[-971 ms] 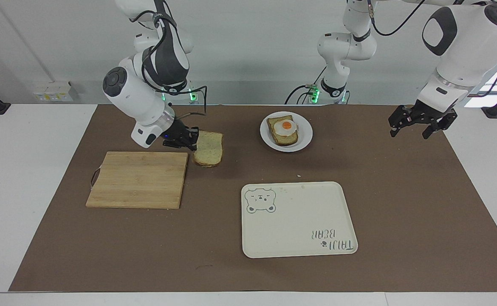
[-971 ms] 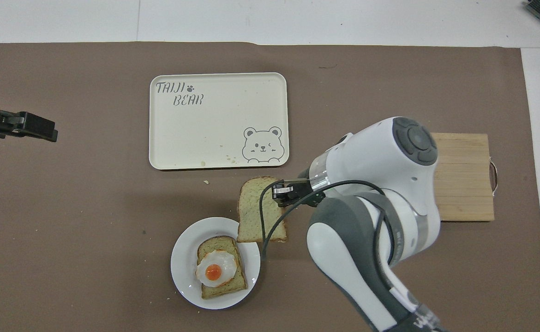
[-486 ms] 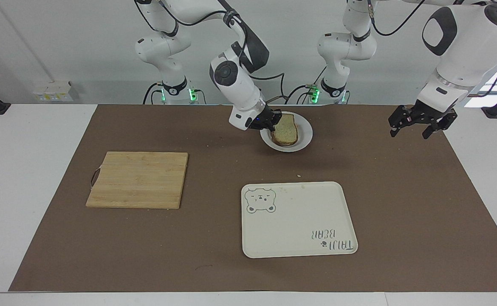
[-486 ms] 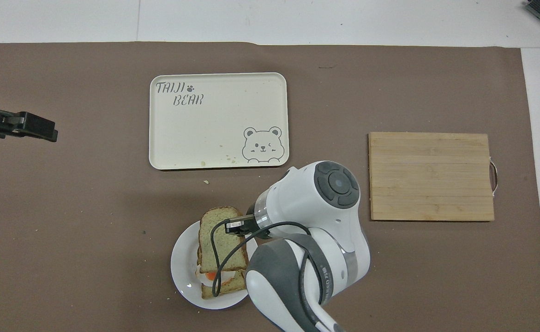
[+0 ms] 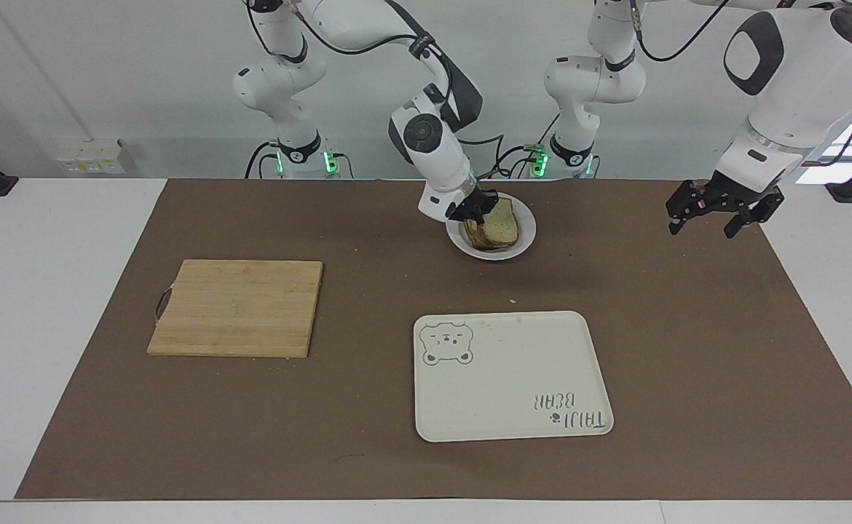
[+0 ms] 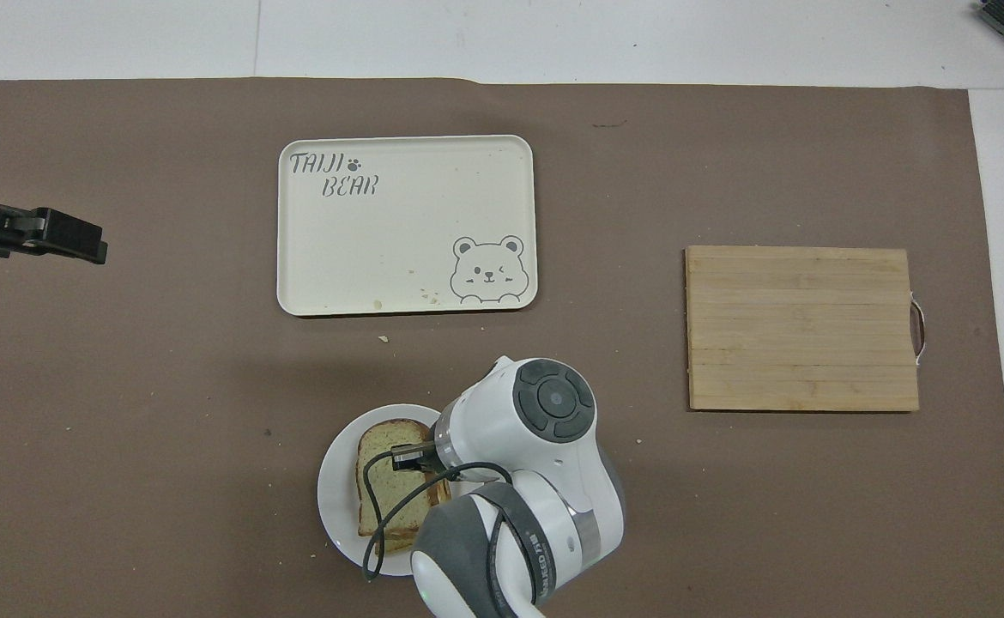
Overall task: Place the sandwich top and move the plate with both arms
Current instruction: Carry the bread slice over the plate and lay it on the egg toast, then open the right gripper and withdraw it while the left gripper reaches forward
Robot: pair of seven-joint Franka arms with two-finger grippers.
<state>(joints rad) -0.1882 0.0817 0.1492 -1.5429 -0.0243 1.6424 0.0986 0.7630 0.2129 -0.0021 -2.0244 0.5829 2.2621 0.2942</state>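
The sandwich top (image 5: 505,227) is a plain pale slice with brown crust. It lies over the egg toast on the small white plate (image 5: 525,240), and the egg is hidden under it. My right gripper (image 5: 480,212) is shut on the slice's edge, at the plate's side toward the right arm's end. In the overhead view the slice (image 6: 379,476) covers most of the toast on the plate (image 6: 331,502), with the right gripper (image 6: 410,457) at its edge. My left gripper (image 5: 719,215) is open and empty, and waits in the air over the mat's left arm's end (image 6: 56,239).
A cream bear tray (image 5: 510,375) lies farther from the robots than the plate. A wooden cutting board (image 5: 237,307) lies toward the right arm's end. A brown mat (image 5: 688,349) covers the table.
My right gripper carried the slice from beside the cutting board to the plate and lowered it over the egg toast. The left arm has not moved.
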